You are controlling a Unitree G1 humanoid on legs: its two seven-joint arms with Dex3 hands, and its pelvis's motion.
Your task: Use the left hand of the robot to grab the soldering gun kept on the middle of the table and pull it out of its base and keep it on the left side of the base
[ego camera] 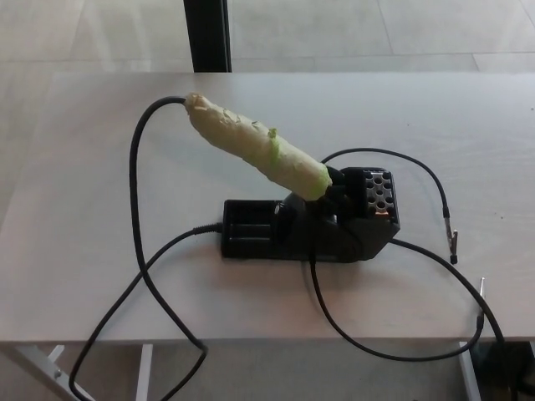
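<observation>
Soldering gun (255,149) seated in its base (309,227) near the middle of the surface (75,234), tip end down in the holder, handle slanting up and away toward the robot's left-rear. Handle is wrapped in pale yellow-green tape (276,159) along nearly its whole length; probably added to give thick fingers more bulk and friction to close on, though that is a guess. The slant leaves the handle clear of the surface all round, so a grasp from the left can wrap it rather than pinch from above. Its cable (134,200) leaves the top of the handle, loops down over the left part of the surface and drops off the near edge; a second lead enters the base from the left, and a thinner wire (418,171) arcs right, ending in a small clip (452,242) lying on the surface. Base is black, low tray section to the left, perforated block to the right. Neither hand is in view, so nothing to record on whether fingers are open or closed. Task judged not started: gun not yet pulled. Bare area left of the base is crossed by the cable loop, which could drag or snag on withdrawal. Surface is a pale wood-tone top; beyond it a light tiled floor and a dark upright post (207,35) at the far edge.
</observation>
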